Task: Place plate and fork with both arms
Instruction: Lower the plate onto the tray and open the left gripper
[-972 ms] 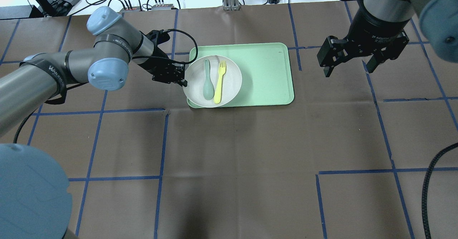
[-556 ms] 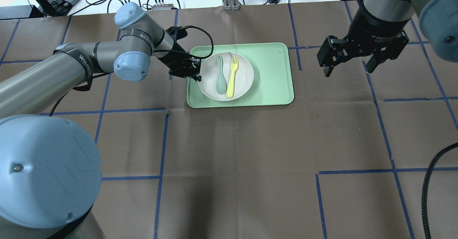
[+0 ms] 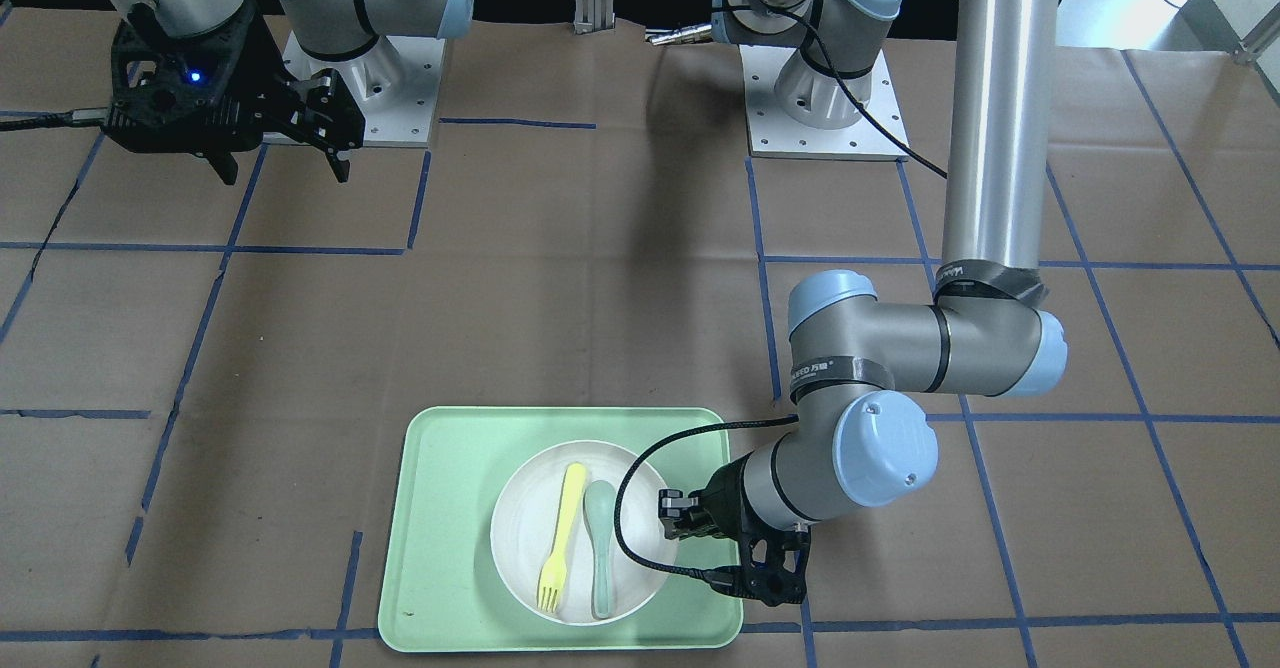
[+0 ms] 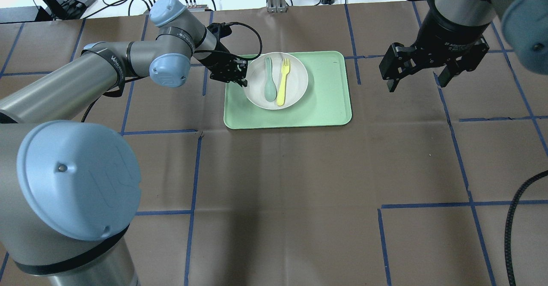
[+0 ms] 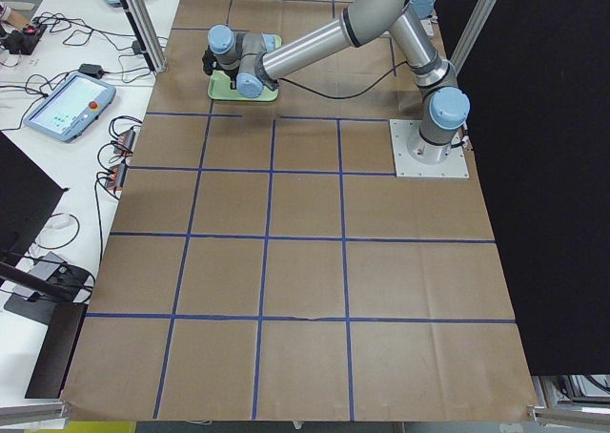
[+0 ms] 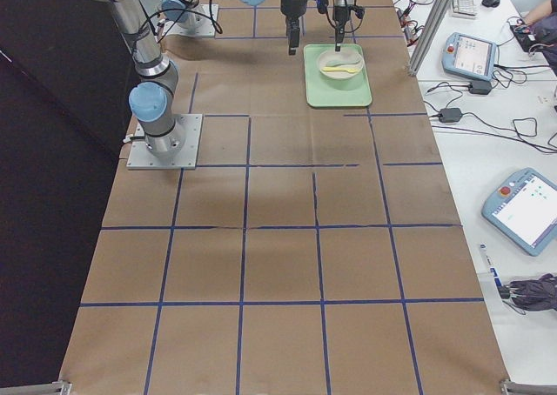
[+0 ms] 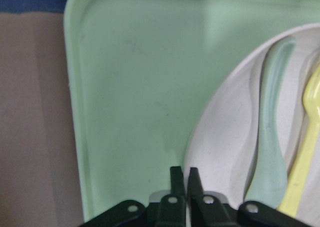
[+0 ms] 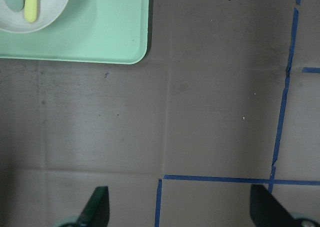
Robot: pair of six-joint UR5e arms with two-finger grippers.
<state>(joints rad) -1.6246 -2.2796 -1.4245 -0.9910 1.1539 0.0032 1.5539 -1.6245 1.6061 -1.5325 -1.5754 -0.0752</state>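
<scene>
My left pincer [image 7: 182, 181] was pinched nearly shut on the plate [image 4: 297, 87] at its left rim, fork [image 4: 282, 82] and spoon [image 4: 269, 85] aboard, over the tray [image 4: 329, 102]. My right pincer [image 4: 417, 82] was wide open and empty, far right.

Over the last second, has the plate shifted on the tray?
Yes. In the overhead view the plate has moved up and rightward, from overhanging the near-left corner of the tray to sitting against its far edge. The tray itself stayed put.

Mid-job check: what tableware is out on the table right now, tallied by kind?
Tray: 1
Plate: 1
Fork: 1
Spoon: 1
Total: 4
</scene>
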